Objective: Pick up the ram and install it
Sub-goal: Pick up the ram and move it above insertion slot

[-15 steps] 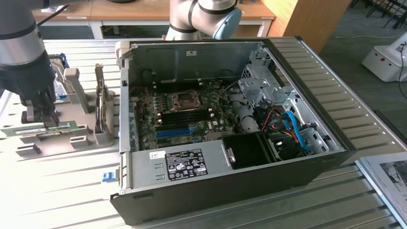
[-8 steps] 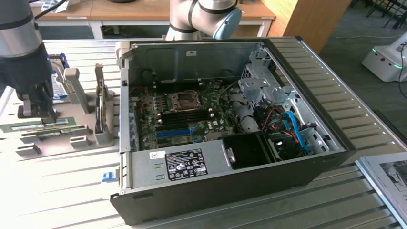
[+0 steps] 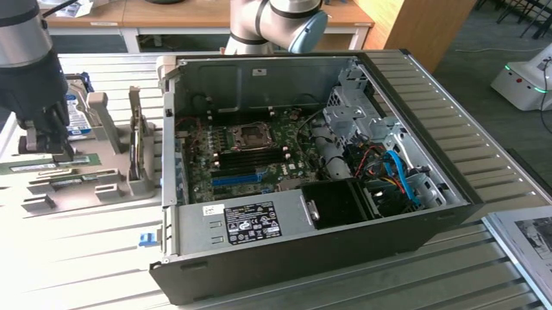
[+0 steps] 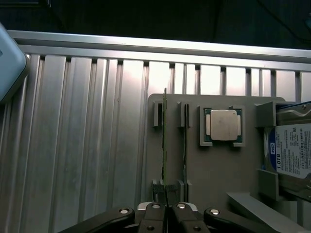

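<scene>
Pick-up step: the claw (image 4: 166, 209) is closed on the ram (image 4: 164, 145), already lifted out of the grey holder (image 4: 214, 170) beneath it.

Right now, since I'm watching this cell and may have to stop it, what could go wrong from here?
1. The gripper is shut on the ram near one end, not mid-length, so it may tilt in the grip while carried.
2. A second stick stands in the neighbouring slot, close beside; the gripper might catch it.
3. The computer case walls rise around the motherboard; a ram carried low could strike them.
</scene>
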Robot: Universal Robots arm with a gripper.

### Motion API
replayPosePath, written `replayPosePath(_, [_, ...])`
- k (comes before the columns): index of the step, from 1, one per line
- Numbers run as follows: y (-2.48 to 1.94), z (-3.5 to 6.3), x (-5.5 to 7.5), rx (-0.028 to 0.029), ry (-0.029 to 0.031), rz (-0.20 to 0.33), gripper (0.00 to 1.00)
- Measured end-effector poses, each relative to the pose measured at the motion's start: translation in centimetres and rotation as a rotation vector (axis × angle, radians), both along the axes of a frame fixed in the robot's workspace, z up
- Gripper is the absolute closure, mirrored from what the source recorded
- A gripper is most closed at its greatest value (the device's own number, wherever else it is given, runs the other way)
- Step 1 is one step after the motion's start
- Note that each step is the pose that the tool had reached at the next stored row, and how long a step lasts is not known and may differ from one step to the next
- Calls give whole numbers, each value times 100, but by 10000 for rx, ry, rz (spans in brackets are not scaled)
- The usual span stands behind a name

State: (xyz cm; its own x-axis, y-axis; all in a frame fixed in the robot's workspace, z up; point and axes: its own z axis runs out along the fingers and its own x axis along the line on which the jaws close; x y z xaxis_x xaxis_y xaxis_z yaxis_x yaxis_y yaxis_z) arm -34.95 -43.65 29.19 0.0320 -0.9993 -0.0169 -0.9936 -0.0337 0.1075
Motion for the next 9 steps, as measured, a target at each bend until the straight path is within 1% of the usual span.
replayPosePath(6, [0,63,0,0,0,0,89])
replayPosePath(9, [0,75,0,1,-2,0,89])
